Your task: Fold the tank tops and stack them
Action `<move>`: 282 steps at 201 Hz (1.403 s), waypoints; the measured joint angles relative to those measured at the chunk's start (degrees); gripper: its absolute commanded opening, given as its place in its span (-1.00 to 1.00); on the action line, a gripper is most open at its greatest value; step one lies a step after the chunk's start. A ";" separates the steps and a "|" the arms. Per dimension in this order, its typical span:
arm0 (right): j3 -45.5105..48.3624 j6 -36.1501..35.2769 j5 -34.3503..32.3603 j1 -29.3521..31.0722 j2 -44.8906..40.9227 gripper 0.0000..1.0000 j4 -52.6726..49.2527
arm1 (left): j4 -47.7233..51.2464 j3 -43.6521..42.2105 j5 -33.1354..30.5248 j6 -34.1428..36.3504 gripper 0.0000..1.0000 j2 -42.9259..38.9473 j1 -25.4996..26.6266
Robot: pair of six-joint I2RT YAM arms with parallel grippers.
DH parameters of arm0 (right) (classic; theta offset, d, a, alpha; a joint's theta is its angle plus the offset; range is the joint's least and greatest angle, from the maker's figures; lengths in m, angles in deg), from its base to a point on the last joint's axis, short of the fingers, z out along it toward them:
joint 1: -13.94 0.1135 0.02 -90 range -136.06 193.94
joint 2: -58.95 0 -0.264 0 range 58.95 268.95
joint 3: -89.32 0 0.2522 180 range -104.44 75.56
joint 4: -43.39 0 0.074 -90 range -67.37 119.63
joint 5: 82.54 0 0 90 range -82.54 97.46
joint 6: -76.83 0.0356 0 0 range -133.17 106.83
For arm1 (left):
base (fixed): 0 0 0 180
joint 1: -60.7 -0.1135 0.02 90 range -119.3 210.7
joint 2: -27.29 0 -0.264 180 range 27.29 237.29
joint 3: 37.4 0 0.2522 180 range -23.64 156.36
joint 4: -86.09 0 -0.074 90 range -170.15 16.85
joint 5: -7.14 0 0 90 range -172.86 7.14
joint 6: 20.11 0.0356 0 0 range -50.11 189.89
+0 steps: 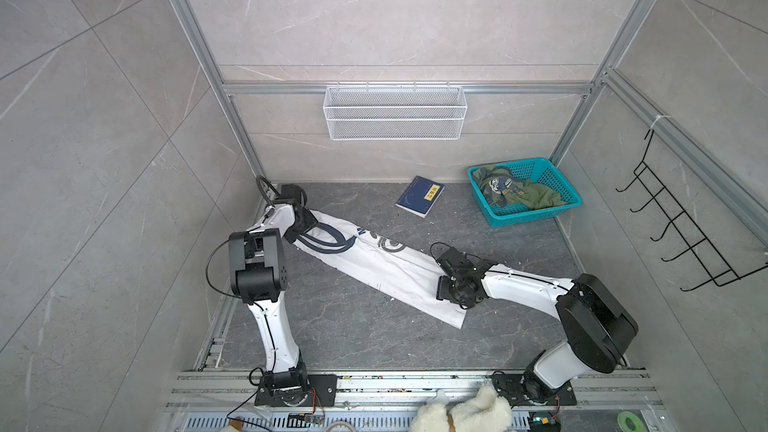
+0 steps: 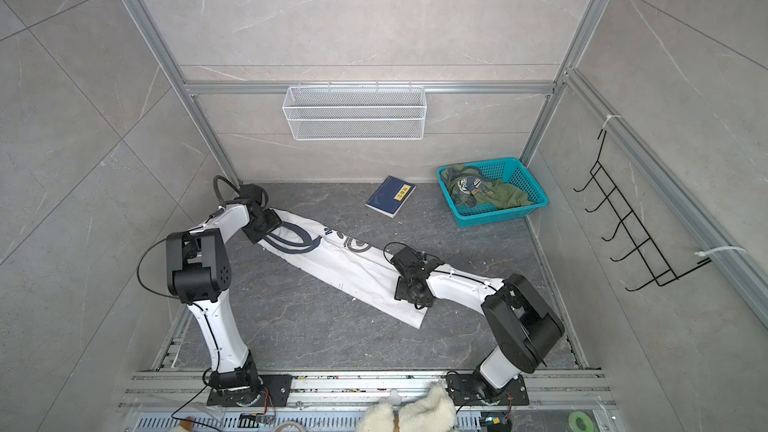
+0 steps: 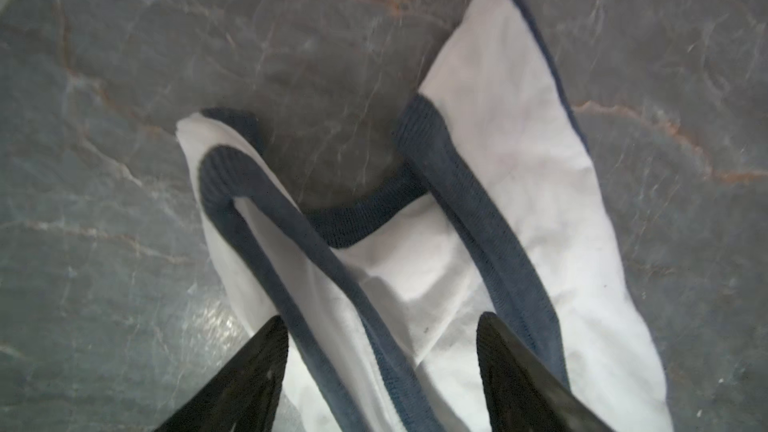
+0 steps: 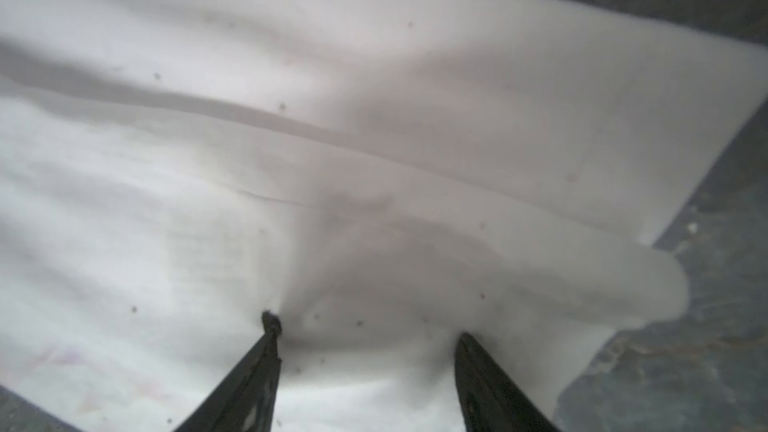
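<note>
Black left gripper (image 3: 382,320) spread wide, astride navy-trimmed straps (image 3: 498,118) of white top (image 1: 374,268); nothing pinched. Same at right gripper (image 4: 365,328): wide, tips pressing on cloth near hem end of same top, cloth dimpled between them, not clamped. Lies as long narrow band, folded lengthwise, slanting across table (image 1: 353,338) between both arms. Second, olive top (image 1: 536,197) crumpled in teal basket (image 1: 532,216) at far right corner; book (image 1: 420,196) near band on far side, apart from it. Judged: mid-fold on first garment, crosswise fold next, stacking not begun. Risks: single-layer pinch at either end, peeling lengthwise fold open; uneven lift by two arms, skewing band; strap loops slipping from left grip and trailing outside fold; hem dragged rather than lifted, bunching cloth on table; wide swing toward far side, knocking book. Advise full-thickness grasp and matched motion.
</note>
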 measured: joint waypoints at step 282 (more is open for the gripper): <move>-4.02 -9.70 -8.52 2.93 3.26 0.60 -3.74 | 11.06 15.74 3.39 -0.85 0.44 9.03 -1.33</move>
